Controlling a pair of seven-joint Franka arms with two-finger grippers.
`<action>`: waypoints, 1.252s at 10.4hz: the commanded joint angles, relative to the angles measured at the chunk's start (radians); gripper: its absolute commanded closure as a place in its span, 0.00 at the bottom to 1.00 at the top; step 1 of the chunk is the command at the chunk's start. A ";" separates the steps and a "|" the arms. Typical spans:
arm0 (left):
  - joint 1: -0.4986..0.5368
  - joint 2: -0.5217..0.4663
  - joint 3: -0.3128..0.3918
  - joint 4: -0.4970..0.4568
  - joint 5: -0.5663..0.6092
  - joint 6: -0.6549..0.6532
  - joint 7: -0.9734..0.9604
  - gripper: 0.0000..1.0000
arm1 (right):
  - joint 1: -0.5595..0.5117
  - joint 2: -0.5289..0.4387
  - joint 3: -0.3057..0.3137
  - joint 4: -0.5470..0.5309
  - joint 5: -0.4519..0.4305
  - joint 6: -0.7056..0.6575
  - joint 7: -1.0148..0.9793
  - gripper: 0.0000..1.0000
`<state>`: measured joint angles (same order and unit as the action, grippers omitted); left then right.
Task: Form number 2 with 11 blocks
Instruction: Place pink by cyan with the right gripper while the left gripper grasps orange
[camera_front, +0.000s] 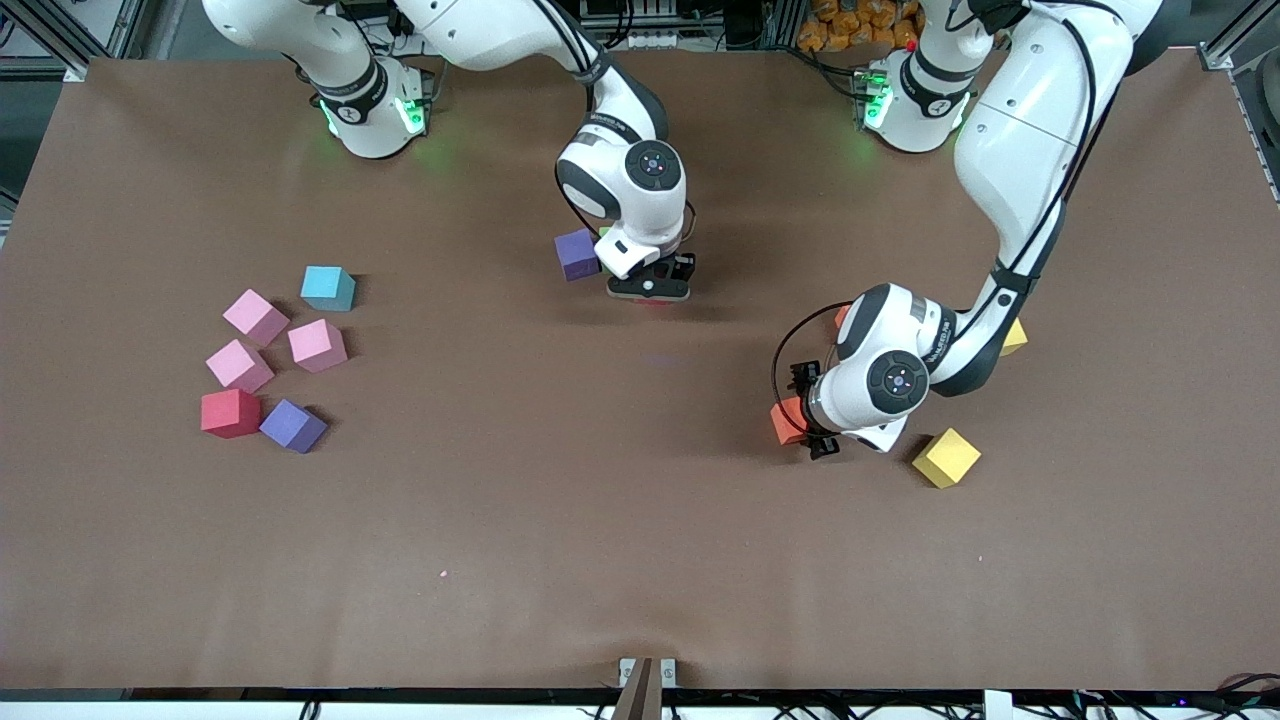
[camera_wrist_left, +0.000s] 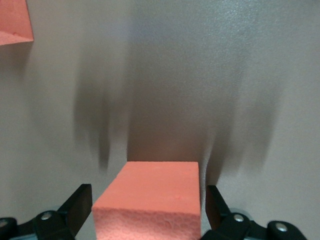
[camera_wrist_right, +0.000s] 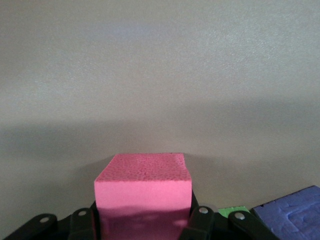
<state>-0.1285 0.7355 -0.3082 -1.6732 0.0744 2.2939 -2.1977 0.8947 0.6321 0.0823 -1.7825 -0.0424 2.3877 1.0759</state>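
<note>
Right gripper (camera_wrist_right: 145, 220) pinches a red block (camera_wrist_right: 143, 190) low over the table's middle, beside a purple block (camera_front: 577, 253) and a green block (camera_wrist_right: 234, 211), so it should set the block down flat and snug against them without bumping them. Left gripper (camera_wrist_left: 145, 210) hangs spread wide around an orange block (camera_wrist_left: 150, 200) near the left arm's end; it should squeeze the sides evenly, keeping clear of the yellow block (camera_front: 946, 457) close by. Six more blocks, three of them pink (camera_front: 317, 345), wait toward the right arm's end.
</note>
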 joint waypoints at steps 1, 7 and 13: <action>-0.006 0.004 0.000 0.016 0.022 0.002 -0.017 0.00 | 0.003 -0.005 0.004 -0.021 -0.017 0.018 0.022 0.47; -0.006 -0.008 -0.005 0.033 0.097 0.001 0.013 0.66 | -0.005 -0.050 0.002 -0.020 -0.021 0.004 -0.022 0.00; -0.118 -0.024 -0.014 0.081 0.137 0.001 0.350 0.66 | -0.233 -0.443 0.000 -0.251 -0.019 -0.137 -0.321 0.00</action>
<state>-0.2061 0.7317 -0.3276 -1.5964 0.1908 2.2980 -1.9129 0.7557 0.3454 0.0719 -1.8648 -0.0521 2.2385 0.8883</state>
